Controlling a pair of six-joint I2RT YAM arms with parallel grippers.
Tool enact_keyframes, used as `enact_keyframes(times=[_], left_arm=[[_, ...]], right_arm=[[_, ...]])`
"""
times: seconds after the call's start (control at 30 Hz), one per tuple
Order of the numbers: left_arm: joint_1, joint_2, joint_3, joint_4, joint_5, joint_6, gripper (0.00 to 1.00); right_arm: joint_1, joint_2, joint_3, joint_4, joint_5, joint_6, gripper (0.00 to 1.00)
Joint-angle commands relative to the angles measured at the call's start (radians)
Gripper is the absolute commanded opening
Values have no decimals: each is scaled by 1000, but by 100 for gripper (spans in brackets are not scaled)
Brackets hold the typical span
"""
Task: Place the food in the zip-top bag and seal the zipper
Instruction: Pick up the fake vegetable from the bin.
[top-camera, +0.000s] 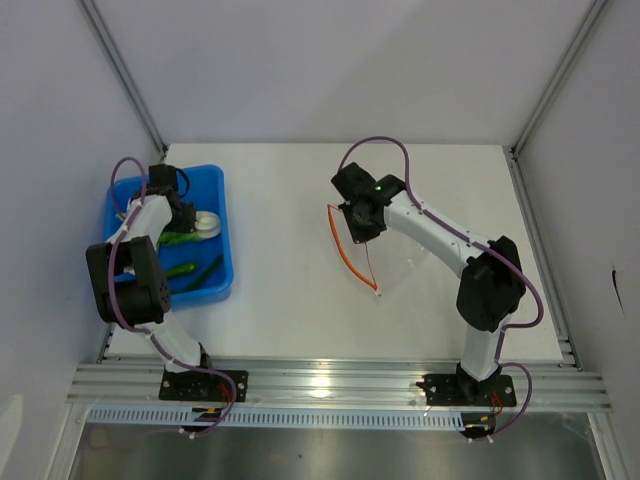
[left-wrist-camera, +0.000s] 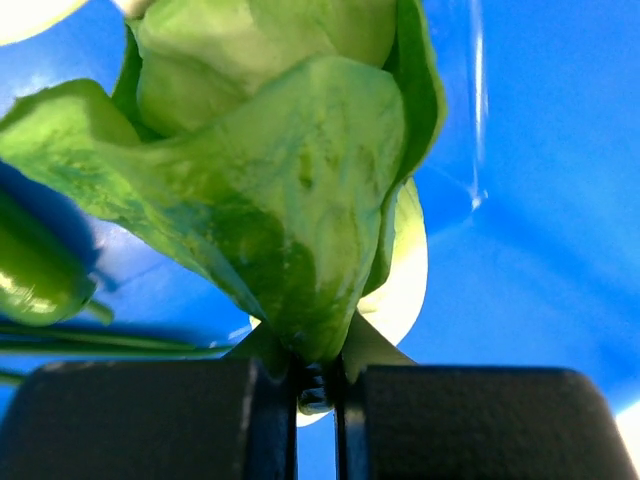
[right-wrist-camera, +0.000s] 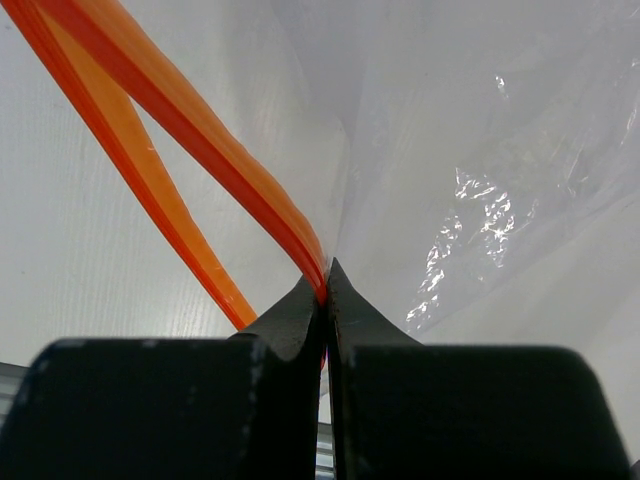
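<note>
Nearest my left lens, the left pincer (left-wrist-camera: 318, 385) is nipped narrow on the base of a leafy piece (left-wrist-camera: 300, 200). The leaf fills the upper middle of the view, with much of the blue bin (left-wrist-camera: 550, 200) showing around it, and a green pepper (left-wrist-camera: 35, 270) is cut off at the frame. The right pincer (right-wrist-camera: 325, 300) is clamped on the zipper (right-wrist-camera: 190, 140), with the zip-top bag (right-wrist-camera: 480, 150) seemingly held up over the mid-tabletop (top-camera: 290, 300). From overhead, the left arm (top-camera: 130, 280) folds over the bin at the left edge. The right arm (top-camera: 440, 235) reaches inward from the right.
</note>
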Motion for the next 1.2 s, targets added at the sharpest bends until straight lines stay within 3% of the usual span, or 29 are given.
enact_keyframes(times=[0.0, 0.53, 0.7, 0.8, 0.87, 0.93, 1.17], left_arm=[[-21, -141, -16, 21, -13, 56, 0], [-181, -713, -265, 61, 8, 197, 1], [-277, -959, -343, 137, 81, 278, 1], [-340, -1092, -432, 320, 242, 379, 0], [-377, -1138, -516, 476, 327, 396, 0], [-417, -1161, -536, 524, 399, 424, 1], [-658, -1096, -583, 682, 321, 531, 1]], right_arm=[[4, -12, 31, -14, 26, 14, 0], [-65, -35, 55, -37, -22, 49, 0], [-79, -18, 98, -57, -48, 54, 0], [-85, -15, 121, -74, -103, 56, 0], [-91, -15, 132, -83, -166, 59, 0], [-93, -23, 132, -78, -203, 66, 0], [-62, -49, 83, -54, -434, 112, 0]])
